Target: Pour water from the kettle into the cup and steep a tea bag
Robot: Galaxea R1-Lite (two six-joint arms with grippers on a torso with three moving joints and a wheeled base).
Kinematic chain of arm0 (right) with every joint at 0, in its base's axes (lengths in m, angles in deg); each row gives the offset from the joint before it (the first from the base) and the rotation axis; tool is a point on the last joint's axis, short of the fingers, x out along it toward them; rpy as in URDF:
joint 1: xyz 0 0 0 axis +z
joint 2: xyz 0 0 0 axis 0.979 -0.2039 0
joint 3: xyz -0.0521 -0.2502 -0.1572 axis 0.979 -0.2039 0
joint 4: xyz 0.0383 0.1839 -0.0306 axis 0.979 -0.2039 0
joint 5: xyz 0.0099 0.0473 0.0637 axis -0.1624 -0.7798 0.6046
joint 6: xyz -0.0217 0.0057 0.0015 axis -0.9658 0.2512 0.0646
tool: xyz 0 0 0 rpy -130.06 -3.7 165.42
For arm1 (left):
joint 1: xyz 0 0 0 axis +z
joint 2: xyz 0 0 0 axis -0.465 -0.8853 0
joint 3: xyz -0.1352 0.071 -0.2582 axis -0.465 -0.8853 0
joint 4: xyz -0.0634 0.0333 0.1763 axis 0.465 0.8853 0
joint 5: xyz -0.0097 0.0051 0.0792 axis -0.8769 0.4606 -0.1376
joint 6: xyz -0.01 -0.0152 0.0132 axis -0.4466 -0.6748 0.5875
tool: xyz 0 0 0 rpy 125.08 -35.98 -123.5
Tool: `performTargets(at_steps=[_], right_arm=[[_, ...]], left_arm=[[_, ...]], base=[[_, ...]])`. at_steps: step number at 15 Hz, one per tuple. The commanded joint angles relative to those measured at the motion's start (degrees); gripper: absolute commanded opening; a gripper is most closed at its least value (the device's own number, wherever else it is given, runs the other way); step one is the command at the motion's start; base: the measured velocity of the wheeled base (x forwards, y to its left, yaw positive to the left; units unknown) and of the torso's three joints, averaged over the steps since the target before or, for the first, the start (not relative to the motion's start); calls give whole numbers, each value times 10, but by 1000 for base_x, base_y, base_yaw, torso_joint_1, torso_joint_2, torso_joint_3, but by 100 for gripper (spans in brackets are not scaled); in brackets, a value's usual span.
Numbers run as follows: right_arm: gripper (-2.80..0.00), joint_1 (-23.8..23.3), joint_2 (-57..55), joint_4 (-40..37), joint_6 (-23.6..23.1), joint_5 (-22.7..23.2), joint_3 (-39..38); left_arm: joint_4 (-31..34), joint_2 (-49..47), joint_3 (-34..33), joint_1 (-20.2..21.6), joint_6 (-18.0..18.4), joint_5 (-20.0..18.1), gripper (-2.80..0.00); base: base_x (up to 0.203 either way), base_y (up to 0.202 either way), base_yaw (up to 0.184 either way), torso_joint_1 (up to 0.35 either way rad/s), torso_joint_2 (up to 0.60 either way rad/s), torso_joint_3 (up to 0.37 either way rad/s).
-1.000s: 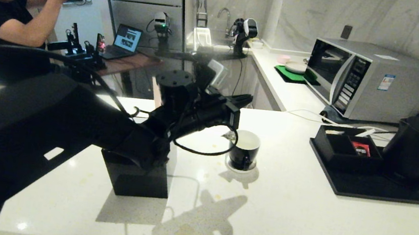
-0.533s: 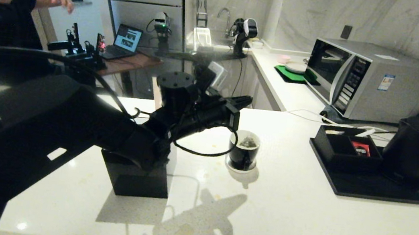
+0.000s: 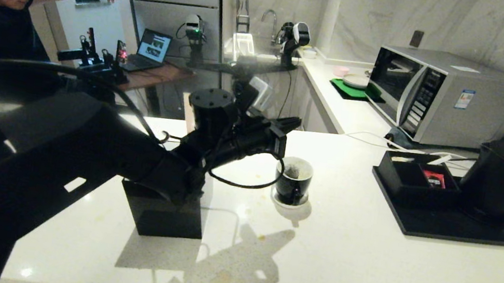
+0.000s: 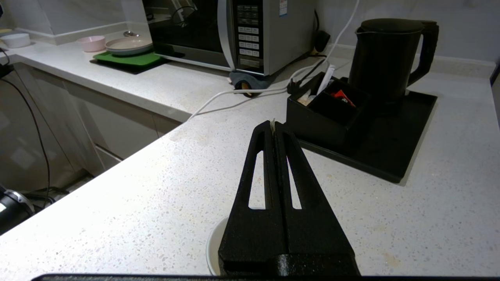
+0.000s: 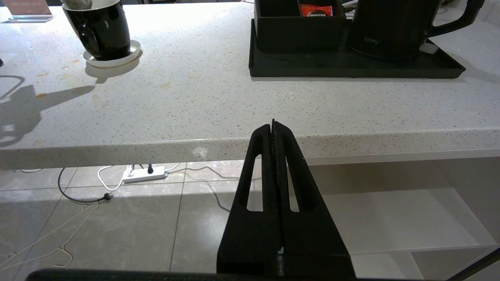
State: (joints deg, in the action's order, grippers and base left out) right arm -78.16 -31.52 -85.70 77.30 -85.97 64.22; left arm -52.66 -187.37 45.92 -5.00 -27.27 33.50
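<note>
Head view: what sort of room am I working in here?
Most likely a small kitchen or pantry corner in an office or lab: a microwave on a white stone counter, a sink tap at the back, and a kettle on a tray.

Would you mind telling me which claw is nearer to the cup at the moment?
The left claw is nearer, shut just above and behind the cup. The right claw sits out past the counter's front edge, well away.
</note>
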Motion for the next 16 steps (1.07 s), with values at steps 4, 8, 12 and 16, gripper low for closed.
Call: performTargets(at_steps=[4, 8, 12, 16], right_arm=[[-280, 0, -1, 0, 0, 0, 0], [-280, 0, -1, -1, 0, 0, 0], [-280, 0, -1, 0, 0, 0, 0], [-280, 0, -1, -1, 0, 0, 0]], left_arm=[[-4, -10, 1, 0, 0, -2, -280], [-3, -15, 1, -3, 0, -2, -280], [-4, -18, 0, -11, 0, -2, -280], [-4, -19, -2, -24, 0, 2, -280]], base=[[0, 0, 0, 0, 0, 0], [0, 0, 0, 0, 0, 0], [0, 0, 0, 0, 0, 0], [0, 0, 0, 0, 0, 0]])
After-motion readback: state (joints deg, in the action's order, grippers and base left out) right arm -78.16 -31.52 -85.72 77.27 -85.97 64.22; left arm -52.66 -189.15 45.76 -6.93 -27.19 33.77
